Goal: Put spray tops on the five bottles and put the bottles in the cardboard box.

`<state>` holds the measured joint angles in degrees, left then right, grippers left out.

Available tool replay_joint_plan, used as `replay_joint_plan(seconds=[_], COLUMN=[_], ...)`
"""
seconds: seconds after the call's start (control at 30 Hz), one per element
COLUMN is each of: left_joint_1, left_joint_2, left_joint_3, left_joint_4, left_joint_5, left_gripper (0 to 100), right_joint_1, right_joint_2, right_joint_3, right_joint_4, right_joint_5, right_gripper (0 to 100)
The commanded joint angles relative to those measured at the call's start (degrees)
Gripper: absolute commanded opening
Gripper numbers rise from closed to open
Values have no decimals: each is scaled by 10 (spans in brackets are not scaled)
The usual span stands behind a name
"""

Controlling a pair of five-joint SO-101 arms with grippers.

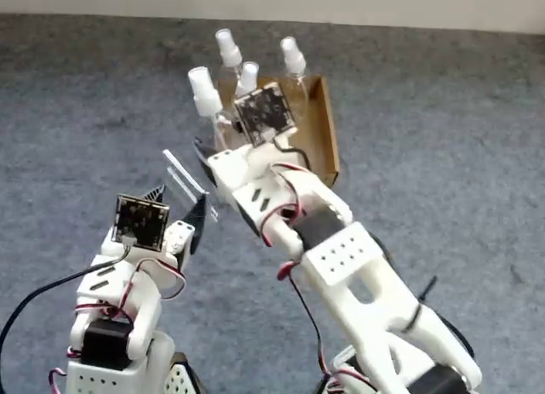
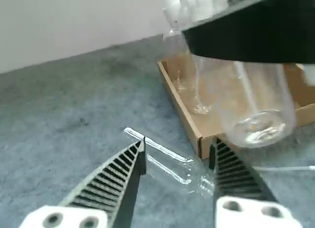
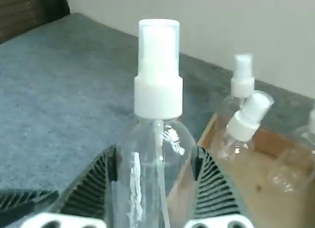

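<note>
My right gripper [image 1: 223, 140] is shut on a clear bottle [image 3: 152, 174] with a white spray top [image 3: 158, 75], held upright well above the carpet at the cardboard box's [image 1: 327, 134] left edge. From the left wrist view I see that bottle's base [image 2: 256, 124] hanging over the box's front wall [image 2: 184, 114]. Three capped bottles [image 1: 292, 66] stand in the box, one of them leaning [image 3: 243, 127]. A clear bottle without a top [image 2: 170, 164] lies on the carpet. My left gripper [image 2: 178, 149] is open, its fingers well above the carpet, with that lying bottle down beyond them.
Grey carpet [image 1: 443, 113] covers the whole work surface. A pale wall [image 2: 74, 21] runs along the far side behind the box. The right arm [image 1: 358, 266] stretches diagonally from the bottom right toward the box, close beside the left arm [image 1: 128, 275].
</note>
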<state>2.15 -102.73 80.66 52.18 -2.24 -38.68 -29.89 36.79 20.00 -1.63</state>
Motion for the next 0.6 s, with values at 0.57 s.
replay_joint_plan(seconds=[0.57], left_joint_1=[7], left_joint_2=[3], left_joint_3=[36], left_joint_4=[-83], left_joint_5=[-1], left_gripper=[271], right_joint_1=[-44], right_joint_2=[-155], right_joint_3=[-42], right_joint_4=[182], right_joint_5=[-9], right_gripper=[5])
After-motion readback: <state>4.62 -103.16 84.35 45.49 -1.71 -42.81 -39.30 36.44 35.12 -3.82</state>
